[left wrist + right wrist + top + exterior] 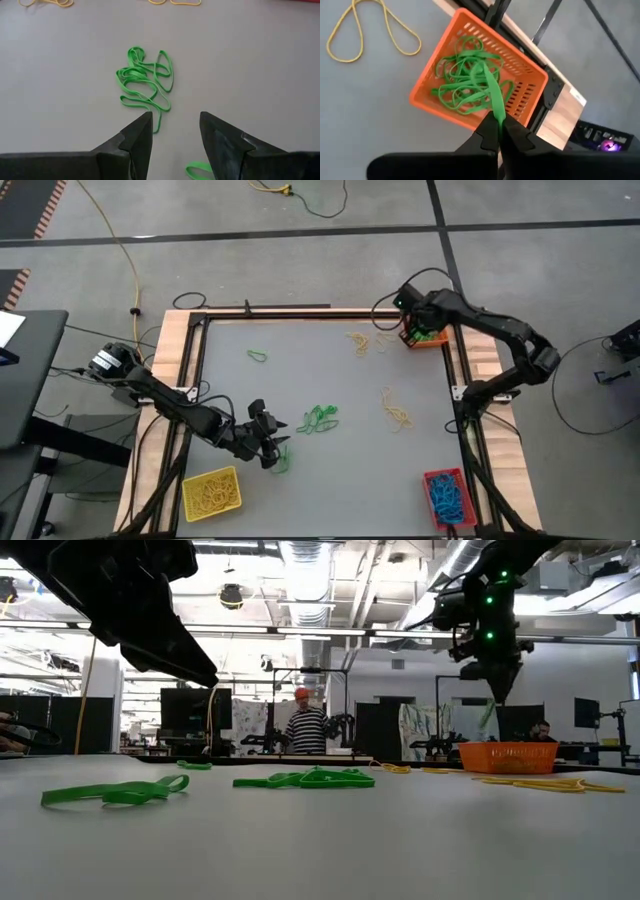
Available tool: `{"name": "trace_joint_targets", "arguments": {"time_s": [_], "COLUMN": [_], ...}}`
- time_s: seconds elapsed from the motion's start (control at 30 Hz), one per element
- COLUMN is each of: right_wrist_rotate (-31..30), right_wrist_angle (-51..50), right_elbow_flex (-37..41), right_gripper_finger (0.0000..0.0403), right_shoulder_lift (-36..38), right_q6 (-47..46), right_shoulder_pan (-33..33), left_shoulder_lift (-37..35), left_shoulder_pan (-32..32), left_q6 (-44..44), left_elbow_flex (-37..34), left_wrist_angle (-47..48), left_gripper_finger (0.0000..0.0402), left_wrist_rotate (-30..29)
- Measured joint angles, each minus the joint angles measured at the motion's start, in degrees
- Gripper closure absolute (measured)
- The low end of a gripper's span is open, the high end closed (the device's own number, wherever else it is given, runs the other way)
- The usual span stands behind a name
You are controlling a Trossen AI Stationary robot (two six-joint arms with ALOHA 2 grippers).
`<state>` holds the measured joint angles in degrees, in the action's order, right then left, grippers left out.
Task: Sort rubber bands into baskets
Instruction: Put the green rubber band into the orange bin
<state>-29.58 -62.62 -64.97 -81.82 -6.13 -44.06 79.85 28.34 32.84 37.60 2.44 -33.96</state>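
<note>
Green rubber hangs from the right gripper (498, 131), whose fingers are pinched on one green band (492, 92) directly above the orange basket (445, 60) at the table's far right corner. That vertical relation is what the next move turns on: the band's long axis runs straight down from the fingertips into the basket, which already holds a tangle of green loops, so letting go should drop it inside (my judgement, not a thing seen). The grip looks very slight, perhaps already easing.

The left gripper (175, 137) sits at the near left of the table with its fingers apart and nothing between them. A green cluster (145, 82) lies just ahead of it toward the table's middle, its length roughly in line with the gap between the fingers; another green loop (197, 171) lies just under the fingertips. This arm is clearly the nearer one to those bands.

The high view shows the yellow basket (190, 480) at the near left, the red basket (428, 480) at the near right with blue bands in it, and yellow bands (396, 412) loose on the right half. The right wrist view alone shows the pinched band over the basket; the low view confirms the gripper hangs clear above the rim.
</note>
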Motion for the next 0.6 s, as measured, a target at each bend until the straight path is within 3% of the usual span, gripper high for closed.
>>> {"name": "trace_joint_targets", "arguments": {"time_s": [0.3,0.6], "right_wrist_rotate": [-0.07,-0.34], "right_wrist_angle": [-1.66,-1.29], "right_elbow_flex": [0.0,0.0], "right_gripper_finger": [0.0341,0.0235], "right_shoulder_lift": [0.0,0.0], "right_q6": [-0.99,-1.47], "right_shoulder_pan": [-1.5,-1.48], "left_shoulder_lift": [0.0,0.0], "left_shoulder_pan": [0.0,0.0], "left_q6": [0.44,0.02], "left_elbow_flex": [0.0,0.0], "left_wrist_angle": [0.04,0.06], "left_gripper_finger": [0.0248,0.0248], "left_wrist_rotate": [-0.2,-0.2]}}
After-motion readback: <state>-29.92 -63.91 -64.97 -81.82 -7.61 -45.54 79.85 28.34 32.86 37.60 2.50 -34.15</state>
